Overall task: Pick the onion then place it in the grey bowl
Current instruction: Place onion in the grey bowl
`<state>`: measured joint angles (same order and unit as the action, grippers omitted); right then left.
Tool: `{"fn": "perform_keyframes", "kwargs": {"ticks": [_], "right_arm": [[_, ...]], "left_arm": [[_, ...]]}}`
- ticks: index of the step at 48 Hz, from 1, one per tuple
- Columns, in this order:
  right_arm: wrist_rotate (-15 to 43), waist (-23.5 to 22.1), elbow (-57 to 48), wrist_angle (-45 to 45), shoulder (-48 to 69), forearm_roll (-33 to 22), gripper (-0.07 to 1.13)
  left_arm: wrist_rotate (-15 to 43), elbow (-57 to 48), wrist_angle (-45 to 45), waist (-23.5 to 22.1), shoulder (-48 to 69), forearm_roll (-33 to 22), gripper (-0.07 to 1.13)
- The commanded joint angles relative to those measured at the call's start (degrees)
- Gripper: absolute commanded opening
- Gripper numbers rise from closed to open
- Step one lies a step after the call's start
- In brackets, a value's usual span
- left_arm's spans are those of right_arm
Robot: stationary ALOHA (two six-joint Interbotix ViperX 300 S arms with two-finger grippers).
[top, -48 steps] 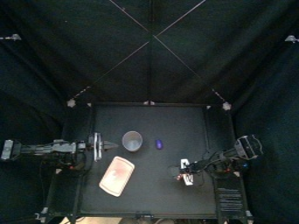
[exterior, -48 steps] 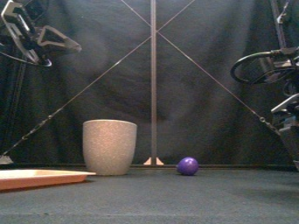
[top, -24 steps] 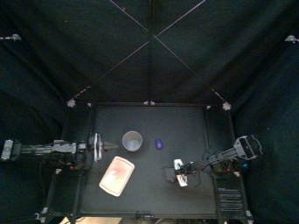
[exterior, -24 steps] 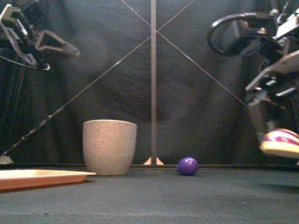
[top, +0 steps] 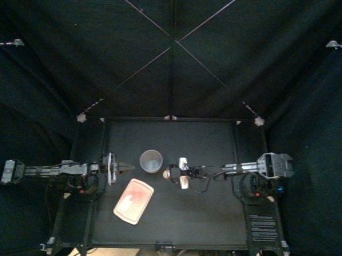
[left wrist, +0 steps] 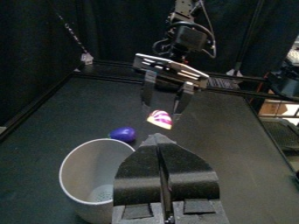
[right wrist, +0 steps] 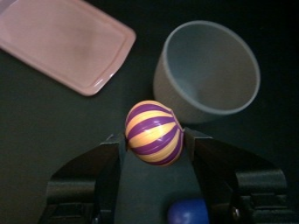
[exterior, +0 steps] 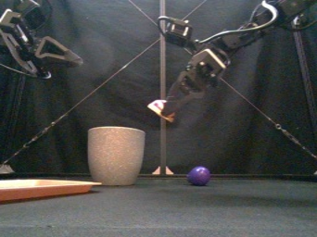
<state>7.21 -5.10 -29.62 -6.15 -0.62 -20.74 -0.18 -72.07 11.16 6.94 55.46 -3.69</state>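
Right gripper [exterior: 166,107] tight around striped onion [right wrist: 153,133], high over black table [top: 201,215], near grey bowl [exterior: 117,155].

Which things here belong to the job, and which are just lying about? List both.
Job: striped onion, held by the right gripper; grey bowl.
Lying about: pink tray; small purple oval thing.

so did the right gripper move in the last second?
Yes. In the front view the right gripper moved left, from the right edge to just right of the grey bowl, holding the onion.
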Motion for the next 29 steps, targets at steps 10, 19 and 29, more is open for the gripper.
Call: {"fn": "perform_keyframes", "kwargs": {"ticks": [10, 19, 29], "right_arm": [[-0.09, -4.22, 11.60, 3.78, -6.24, -0.44, 0.78], [0.00, -6.42, 15.38, 4.39, -10.02, -0.18, 0.79], [0.00, -7.29, 17.84, 4.48, -12.13, 0.62, 0.82]], "left_arm": [[0.26, -0.70, 0.26, 0.26, -0.18, -2.72, 0.05], [0.26, -0.70, 0.35, 0.26, -0.18, -2.72, 0.05], [0.26, -0.79, 0.35, 0.26, -0.18, -2.72, 0.05]]}}
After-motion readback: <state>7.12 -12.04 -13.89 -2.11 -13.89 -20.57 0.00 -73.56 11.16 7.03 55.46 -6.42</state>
